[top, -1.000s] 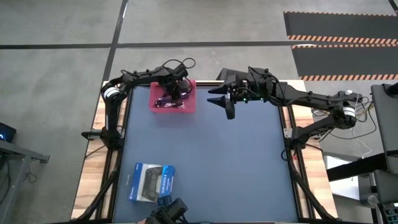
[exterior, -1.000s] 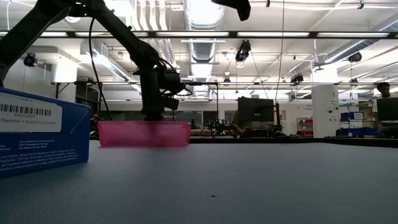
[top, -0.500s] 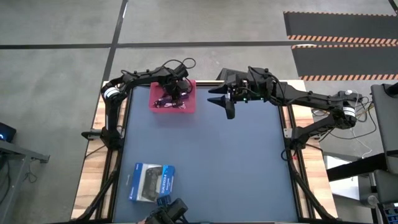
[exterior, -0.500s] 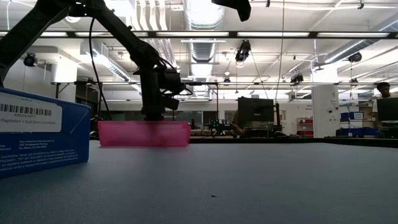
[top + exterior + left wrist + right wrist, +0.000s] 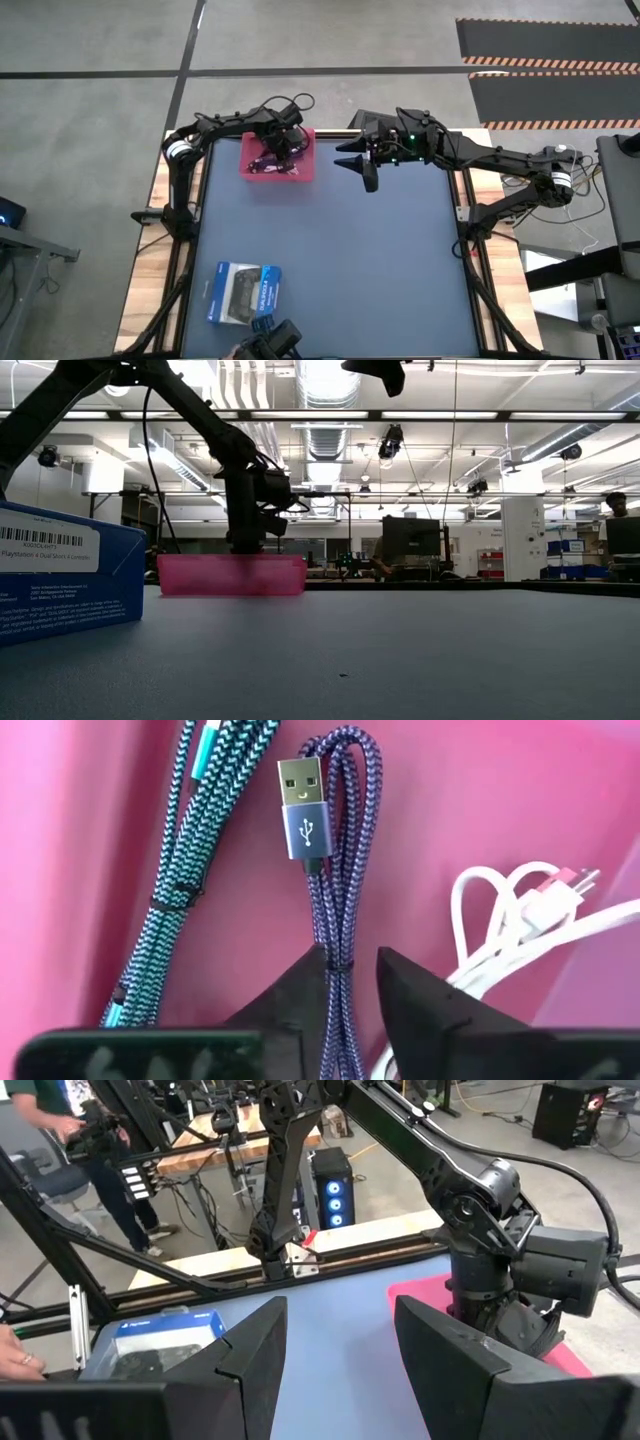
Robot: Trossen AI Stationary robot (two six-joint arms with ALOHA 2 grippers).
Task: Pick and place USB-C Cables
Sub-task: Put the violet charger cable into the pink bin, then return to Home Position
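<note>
A pink tray (image 5: 303, 171) stands at the table's far left. On its floor (image 5: 60, 870) lie three bundled USB cables: a teal one (image 5: 190, 850), a dark purple one (image 5: 345, 850) and a white one (image 5: 510, 920). My left gripper (image 5: 350, 970) points down into the tray (image 5: 230, 575), open a little, with its fingers on either side of the purple cable. My right gripper (image 5: 368, 172) hangs high over the table's far middle, open and with nothing between its fingers (image 5: 340, 1350). My left gripper comes from above, its fingers lying across the purple cable's bundle near its tie (image 5: 338, 962). One fingertip (image 5: 305, 975) lies against the cable's side, while the other (image 5: 400, 980) stands a little apart from it. The cable lies flat on the tray's floor.
A blue-and-white boxed game controller (image 5: 245, 293) lies near the table's front left corner and fills the low view's left edge (image 5: 60, 575). Beyond the table a person (image 5: 60, 1130) stands among desks, and a hand (image 5: 15, 1355) shows at the near edge.
</note>
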